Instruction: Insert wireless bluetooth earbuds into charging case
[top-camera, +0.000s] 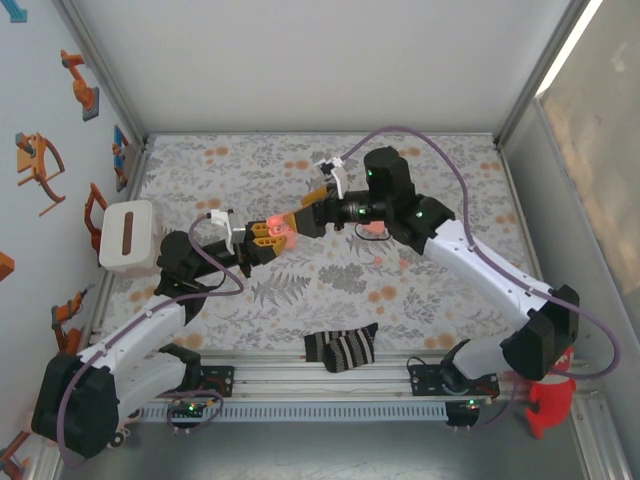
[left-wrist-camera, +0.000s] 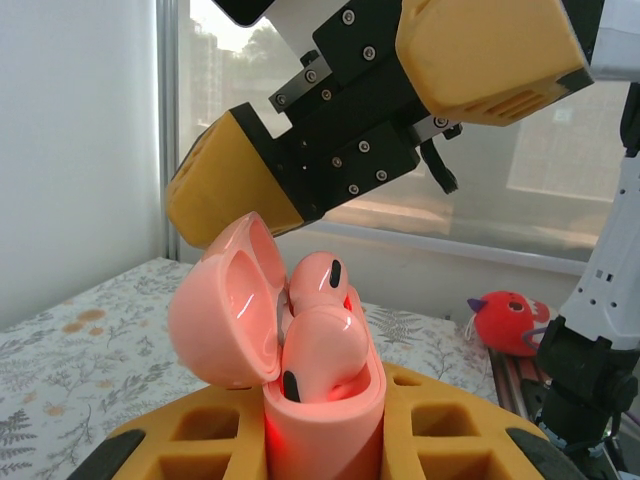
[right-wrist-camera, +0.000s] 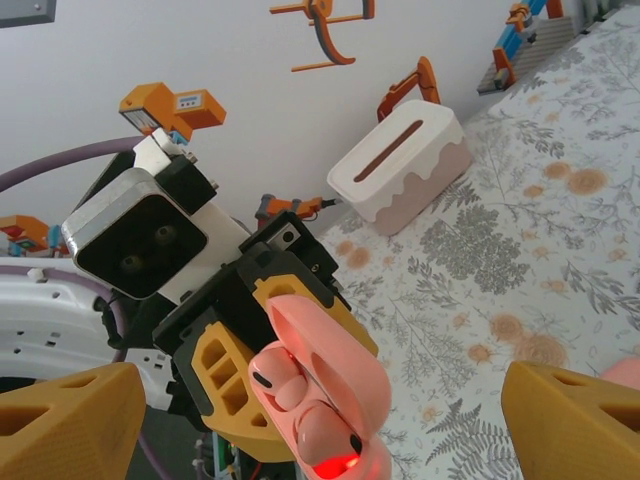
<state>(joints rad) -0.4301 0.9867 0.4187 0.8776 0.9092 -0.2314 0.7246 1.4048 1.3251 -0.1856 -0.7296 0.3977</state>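
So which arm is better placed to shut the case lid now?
Right: the right gripper is open and close to the raised lid, while the left gripper is shut on the charging case.

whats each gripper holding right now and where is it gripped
The left gripper clamps the open pink case by its lower body, earbuds inside. The right gripper is open, holding nothing.

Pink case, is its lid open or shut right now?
Open. The lid is flipped back from the pink case, and two earbuds show sitting inside it.
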